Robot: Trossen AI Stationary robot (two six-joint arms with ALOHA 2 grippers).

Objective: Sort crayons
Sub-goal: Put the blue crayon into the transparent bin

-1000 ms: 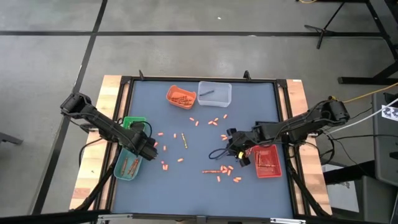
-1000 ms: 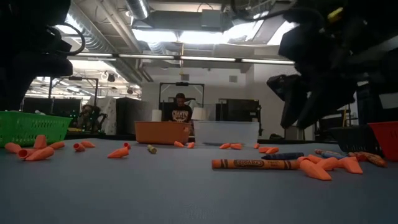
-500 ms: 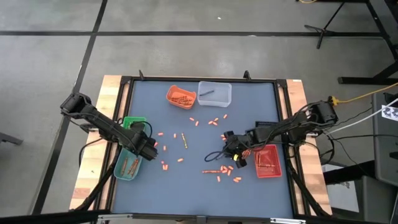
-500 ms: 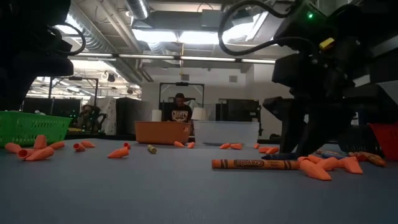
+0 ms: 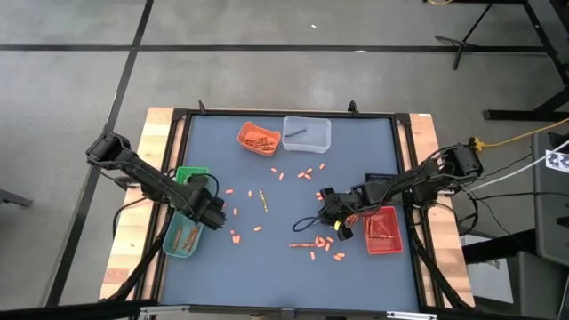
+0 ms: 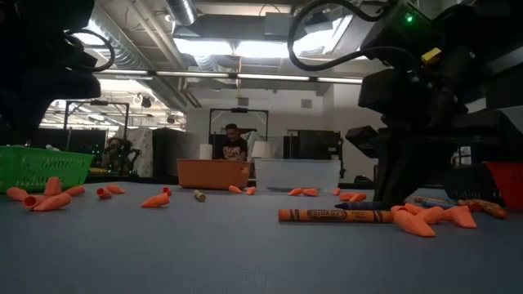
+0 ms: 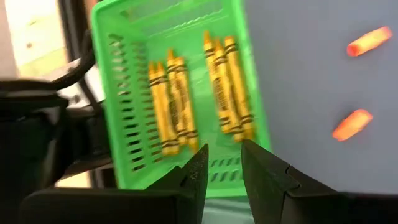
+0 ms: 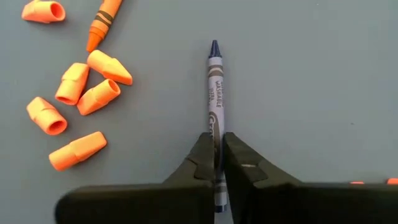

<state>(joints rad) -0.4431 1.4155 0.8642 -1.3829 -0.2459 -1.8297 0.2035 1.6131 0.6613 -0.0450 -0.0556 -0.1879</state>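
My right gripper (image 8: 217, 149) is down at the table right of centre (image 5: 324, 216), shut on a dark blue-grey crayon (image 8: 215, 93) that lies on the blue table top. Orange eraser caps (image 8: 93, 87) and an orange crayon (image 6: 335, 216) lie close beside it. My left gripper (image 7: 224, 168) hangs over the near end of the green basket (image 7: 130, 124) at the table's left, open by a narrow gap with nothing between its fingers. Yellow crayons (image 7: 227, 87) lie flat in that basket. My right gripper pinches the dark crayon's two long sides (image 8: 215, 127) between its two fingers, about halfway along its length. The fingers slant down from the table's right side and run along the crayon, whose tip (image 8: 214, 46) points away from them. The crayon lies flat on the table.
An orange tray (image 5: 259, 138) and a clear tray (image 5: 307, 132) stand at the far edge, and a red tray (image 5: 382, 229) with red crayons sits just right of my right gripper. A yellow-green crayon (image 5: 263, 201) and scattered orange caps lie mid-table. A person (image 6: 233, 145) stands beyond the table.
My right gripper has come down to the table and a little toward the left, onto the dark crayon, and has shut on it. The crayon still lies where it was.
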